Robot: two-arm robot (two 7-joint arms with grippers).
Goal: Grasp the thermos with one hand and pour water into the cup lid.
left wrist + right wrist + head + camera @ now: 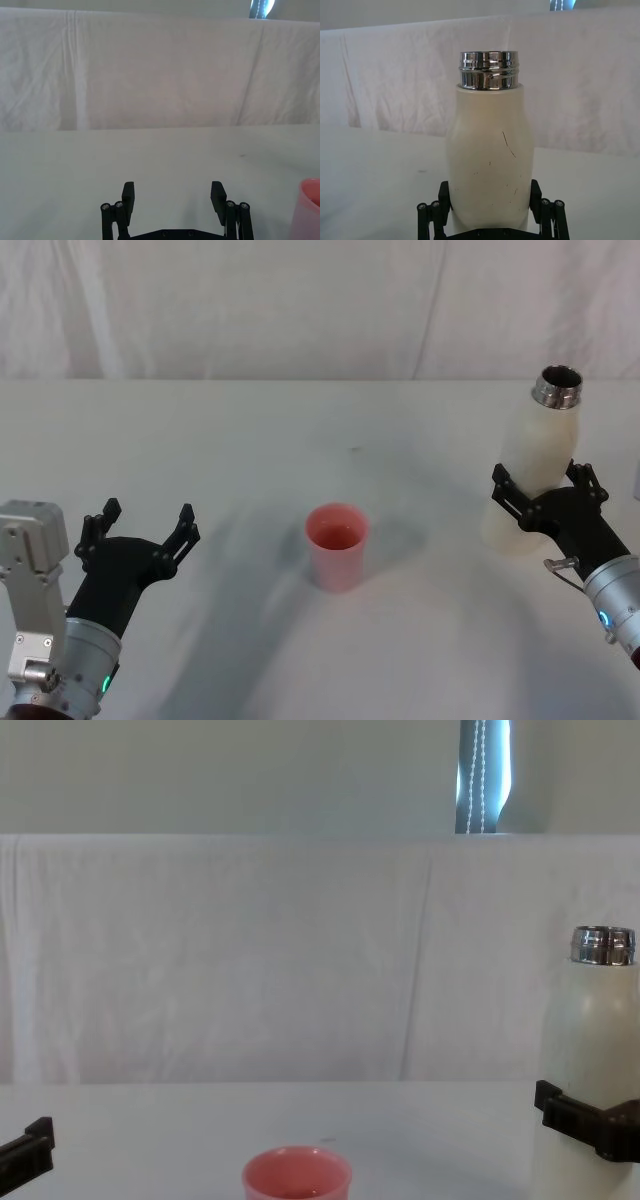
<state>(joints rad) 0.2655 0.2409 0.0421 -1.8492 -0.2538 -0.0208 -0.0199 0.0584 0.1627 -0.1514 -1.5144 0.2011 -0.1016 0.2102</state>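
No label or lettering is showing on the thermos (535, 465), only small dark scratches on its cream body. It is standing upright on the white table (250, 440), at the robot's right, with its steel neck uncapped. The right gripper (545, 490) is reaching forward low over the table, its jaws clamped around the thermos's lower body. The pink cup lid is sitting near the table's middle, well apart from the thermos. The left gripper (140, 525) is hovering at the left, jaws spread wide, holding nothing.
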